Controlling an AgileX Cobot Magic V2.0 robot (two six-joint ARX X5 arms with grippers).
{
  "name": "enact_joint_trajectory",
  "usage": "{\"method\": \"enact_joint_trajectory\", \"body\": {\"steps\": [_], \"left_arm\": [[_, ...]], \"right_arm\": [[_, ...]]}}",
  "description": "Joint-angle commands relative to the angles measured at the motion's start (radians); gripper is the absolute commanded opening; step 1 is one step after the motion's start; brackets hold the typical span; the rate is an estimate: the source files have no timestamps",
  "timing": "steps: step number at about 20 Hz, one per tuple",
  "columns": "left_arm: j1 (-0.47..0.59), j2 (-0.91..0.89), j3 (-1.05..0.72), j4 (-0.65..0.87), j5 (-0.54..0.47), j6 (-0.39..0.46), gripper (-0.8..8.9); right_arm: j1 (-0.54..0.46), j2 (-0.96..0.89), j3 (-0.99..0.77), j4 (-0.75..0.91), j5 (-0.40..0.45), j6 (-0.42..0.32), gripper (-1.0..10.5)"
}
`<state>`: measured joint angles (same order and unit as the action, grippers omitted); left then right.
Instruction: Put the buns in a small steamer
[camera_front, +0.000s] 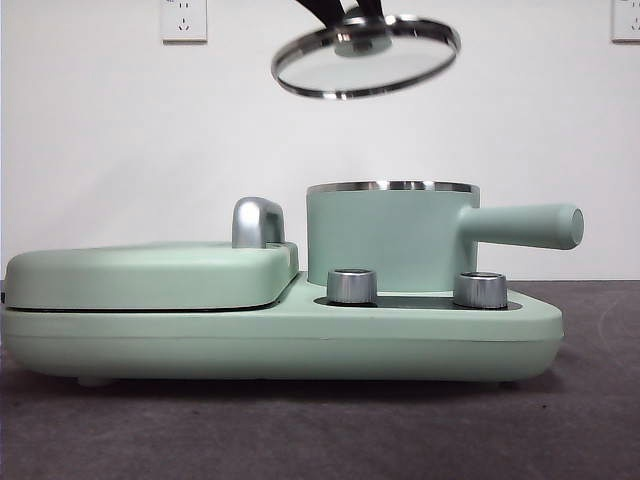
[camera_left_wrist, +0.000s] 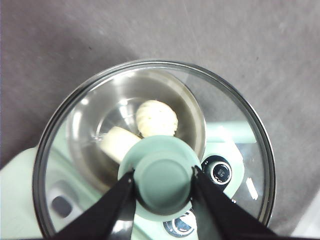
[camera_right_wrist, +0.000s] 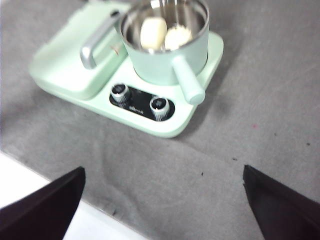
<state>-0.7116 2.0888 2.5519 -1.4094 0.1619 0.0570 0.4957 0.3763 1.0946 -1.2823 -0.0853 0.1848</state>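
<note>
Your left gripper (camera_left_wrist: 162, 176) is gripping the glass lid (camera_front: 366, 57) by its knob at the frame's top centre, above the small steamer (camera_front: 390, 236). Both buns (camera_right_wrist: 165, 34) are lying inside it. Your right gripper (camera_right_wrist: 162, 200) is waiting wide open.

A glass lid (camera_front: 366, 57) with a polished steel band and a matt mint-green plastic-looking knob (camera_left_wrist: 164, 177) sits between the matt black jaws of the left end effector (camera_left_wrist: 162, 182). The small steamer (camera_front: 390, 240) wears a smooth, satin mint-green coat, a bright steel rim and a mirror-like metal interior, where two buns (camera_right_wrist: 165, 34) look soft, pale and matt, one smooth, one ridged. Two control dials (camera_front: 352, 286) gleam like brushed metal. The table (camera_front: 320, 430) is covered in dark grey, felt-like cloth.
</note>
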Motion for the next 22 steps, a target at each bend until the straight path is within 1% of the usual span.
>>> {"method": "enact_joint_trajectory", "body": {"steps": [1,3,5,8,10,22], "left_arm": [[-0.010,0.050,0.037,0.019,0.004,0.011,0.50],[-0.010,0.085,0.037,0.034,0.004,0.030,0.48],[-0.008,0.115,0.037,0.069,0.004,0.037,0.25],[-0.008,0.150,0.037,0.108,0.004,0.045,0.23],[-0.008,0.169,0.037,0.113,0.004,0.057,0.23],[0.006,0.242,0.037,0.129,0.003,0.066,0.19]], "right_arm": [[0.006,-0.040,0.009,0.009,-0.002,0.018,5.1],[0.006,-0.061,0.009,0.009,-0.001,0.019,5.1],[0.006,-0.064,0.009,0.009,-0.002,0.019,5.1],[0.006,-0.064,0.009,0.010,-0.001,0.019,5.1],[0.006,-0.064,0.009,0.011,-0.001,0.018,5.1],[0.006,-0.064,0.009,0.011,0.000,0.018,5.1]]}}
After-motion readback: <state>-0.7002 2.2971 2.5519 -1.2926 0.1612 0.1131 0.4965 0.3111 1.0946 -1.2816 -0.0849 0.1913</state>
